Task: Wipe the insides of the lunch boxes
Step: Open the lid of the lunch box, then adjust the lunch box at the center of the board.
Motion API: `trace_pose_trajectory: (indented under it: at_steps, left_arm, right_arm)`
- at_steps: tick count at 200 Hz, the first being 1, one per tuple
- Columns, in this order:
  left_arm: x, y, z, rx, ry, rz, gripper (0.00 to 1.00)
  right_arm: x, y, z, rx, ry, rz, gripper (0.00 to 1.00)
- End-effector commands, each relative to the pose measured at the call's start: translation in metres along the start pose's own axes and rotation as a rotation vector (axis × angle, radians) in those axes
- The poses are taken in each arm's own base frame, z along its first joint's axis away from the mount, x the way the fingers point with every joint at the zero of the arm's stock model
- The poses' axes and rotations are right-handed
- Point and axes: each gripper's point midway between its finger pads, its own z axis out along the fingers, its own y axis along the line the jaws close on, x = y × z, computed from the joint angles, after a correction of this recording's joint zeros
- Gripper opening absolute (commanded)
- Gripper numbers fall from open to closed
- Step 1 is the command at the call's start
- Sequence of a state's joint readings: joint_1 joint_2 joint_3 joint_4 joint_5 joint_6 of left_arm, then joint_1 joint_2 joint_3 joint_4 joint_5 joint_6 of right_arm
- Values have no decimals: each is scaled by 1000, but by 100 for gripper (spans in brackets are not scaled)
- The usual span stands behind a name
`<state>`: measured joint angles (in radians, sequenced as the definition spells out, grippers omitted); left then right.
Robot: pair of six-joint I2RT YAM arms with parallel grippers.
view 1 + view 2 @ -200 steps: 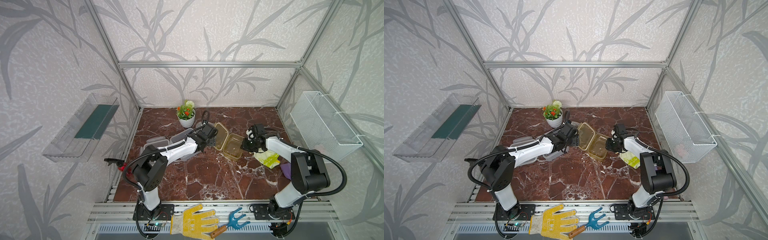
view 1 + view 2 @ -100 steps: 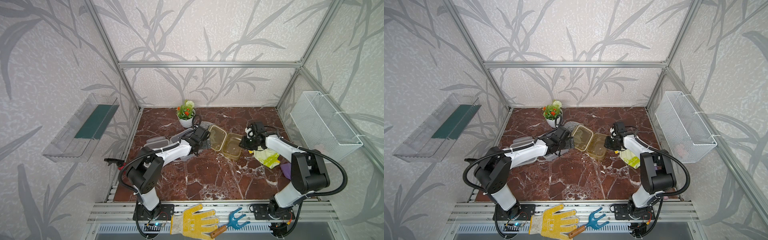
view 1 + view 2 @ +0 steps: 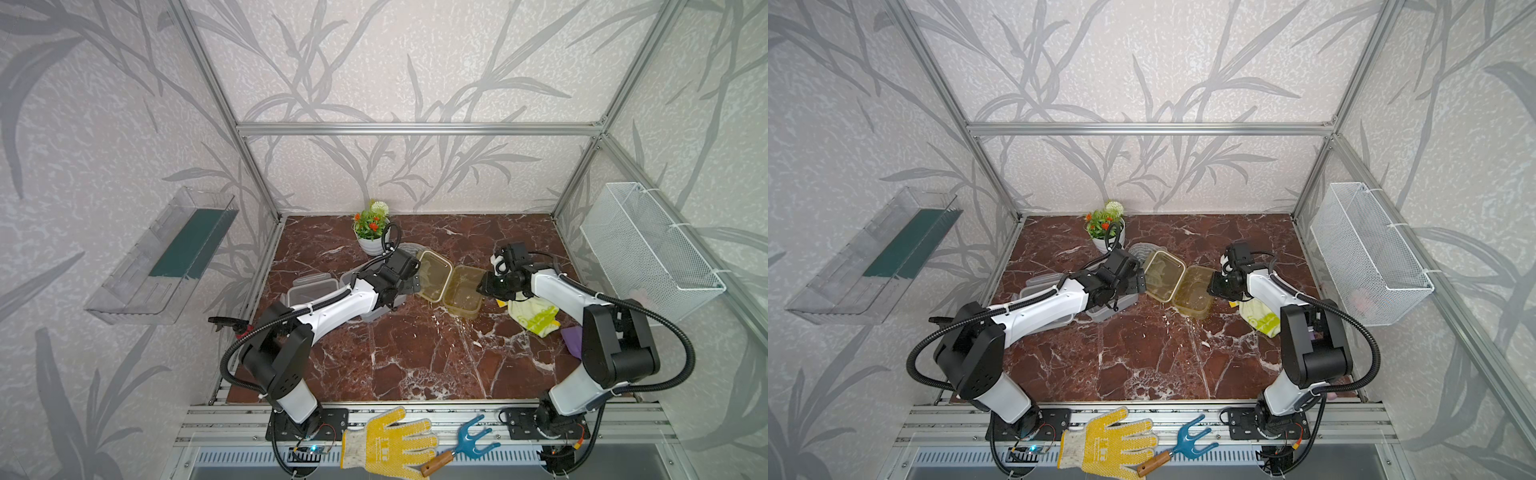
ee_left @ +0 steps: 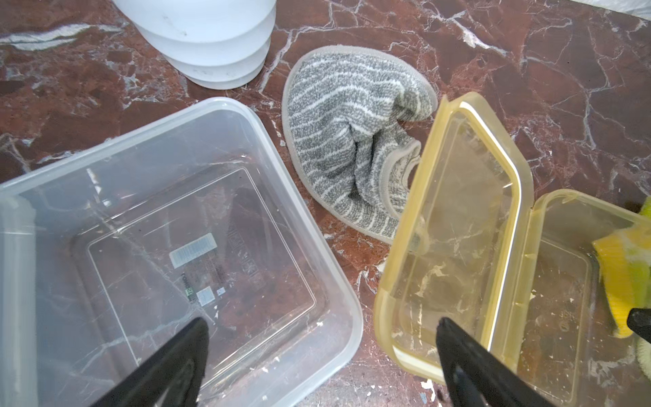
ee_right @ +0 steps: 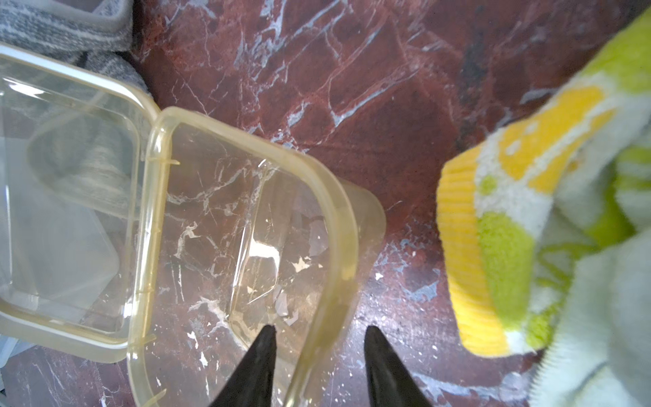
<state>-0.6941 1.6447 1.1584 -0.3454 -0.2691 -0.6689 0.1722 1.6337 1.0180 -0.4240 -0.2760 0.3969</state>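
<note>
On the table (image 3: 415,353), near its middle, the amber lunch box (image 4: 563,299) lies open with crumbs inside; clear lunch box (image 4: 176,246) at 9 o'clock is open too; left gripper (image 4: 317,352) is wide open, empty; right gripper (image 5: 318,352) straddles the amber rim, jaws apart; grey cloth (image 4: 352,141) waits; wiping is left, I think.

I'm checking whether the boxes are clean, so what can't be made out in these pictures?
- Grey lunch box: in both top views the left arm covers most of it.
- Amber lunch box: the left wrist view's edge cuts off its far side.
- Specks in the amber box: residue or marble showing through, cannot tell.
</note>
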Motion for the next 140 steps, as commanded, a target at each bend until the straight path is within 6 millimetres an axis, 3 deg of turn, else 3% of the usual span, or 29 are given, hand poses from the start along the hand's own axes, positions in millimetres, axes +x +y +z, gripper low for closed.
trace_pose_trajectory:
  at_steps: [1,36,72,98,140]
  left_arm:
    - [-14,-10,-13,-29,-49,55,98]
    - [-20,-24,-32,-2,-98,74,98]
    - [-17,-73,-54,140,-115,171,98]
    - [-9,-99,-39,184,-37,254,96]
    - [25,-119,19,132,137,365,89]
  right_arm:
    - [3,-3,-2,22,2,-5,44]
    - [8,-11,6,55,25,-13,40]
    - [13,-16,18,56,41,-5,40]
    - [18,-16,25,31,50,-9,39]
    - [17,-8,29,-28,24,-24,42]
